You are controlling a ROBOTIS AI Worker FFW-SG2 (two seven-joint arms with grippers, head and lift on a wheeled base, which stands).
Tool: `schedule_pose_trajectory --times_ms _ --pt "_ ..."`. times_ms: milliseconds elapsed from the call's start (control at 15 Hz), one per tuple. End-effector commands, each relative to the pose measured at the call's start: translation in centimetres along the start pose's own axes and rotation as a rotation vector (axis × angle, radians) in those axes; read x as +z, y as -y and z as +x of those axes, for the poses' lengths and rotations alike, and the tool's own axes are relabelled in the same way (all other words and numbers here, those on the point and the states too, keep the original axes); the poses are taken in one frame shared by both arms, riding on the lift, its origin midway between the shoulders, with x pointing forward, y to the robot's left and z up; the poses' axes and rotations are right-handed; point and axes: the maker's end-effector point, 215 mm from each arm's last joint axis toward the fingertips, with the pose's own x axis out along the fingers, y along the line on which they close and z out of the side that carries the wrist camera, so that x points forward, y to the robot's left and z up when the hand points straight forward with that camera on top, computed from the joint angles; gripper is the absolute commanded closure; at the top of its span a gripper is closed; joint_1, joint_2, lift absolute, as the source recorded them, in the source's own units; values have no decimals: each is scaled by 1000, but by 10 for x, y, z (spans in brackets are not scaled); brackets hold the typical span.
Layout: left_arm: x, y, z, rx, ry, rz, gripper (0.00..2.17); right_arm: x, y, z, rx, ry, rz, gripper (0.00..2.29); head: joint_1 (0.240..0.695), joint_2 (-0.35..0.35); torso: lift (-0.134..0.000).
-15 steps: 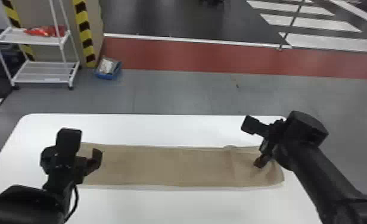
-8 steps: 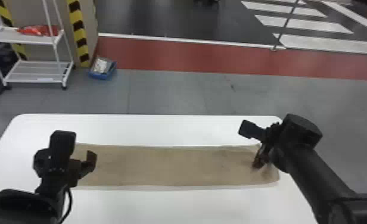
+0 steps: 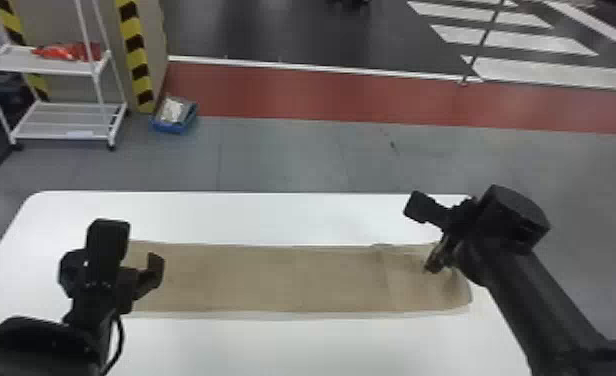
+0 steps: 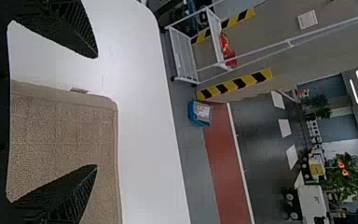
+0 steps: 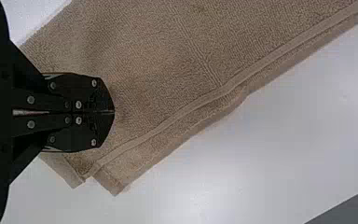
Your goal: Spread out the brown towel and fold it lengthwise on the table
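Towel [image 3: 272,280] lies in a long strip across the table [image 3: 272,345], lengthwise fold looks mostly done, right end needs straightening; left gripper [image 4: 96,111] open, right gripper [image 5: 113,112] closed at that end, can't tell if pinching cloth.

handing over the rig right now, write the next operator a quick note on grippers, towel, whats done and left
Left gripper: fingers open, over the towel's left end.
Right gripper: fingers closed at the towel's right end; unclear whether they pinch cloth.
Brown towel: a long strip across the white table.
Done: spread out, apparently folded lengthwise.
Left: probably even up the right end, where layer corners don't line up, then back both arms off.
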Motion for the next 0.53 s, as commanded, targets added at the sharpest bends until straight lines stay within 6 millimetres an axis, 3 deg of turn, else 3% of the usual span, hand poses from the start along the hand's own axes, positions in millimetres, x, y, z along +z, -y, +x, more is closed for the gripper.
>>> schedule_pose_trajectory --times_ms 0,333,467 --pt "0 1 0 -1 0 1 36 2 7 -9 -25 39 21 1220 695 -169 0" --pt "-3 3 -2 -3 -2 3 36 0 33 -36 -154 98 43 1298 695 -178 0" --pt "-3 4 -2 -5 -2 1 36 1 29 -32 -186 92 23 1298 695 -185 0"
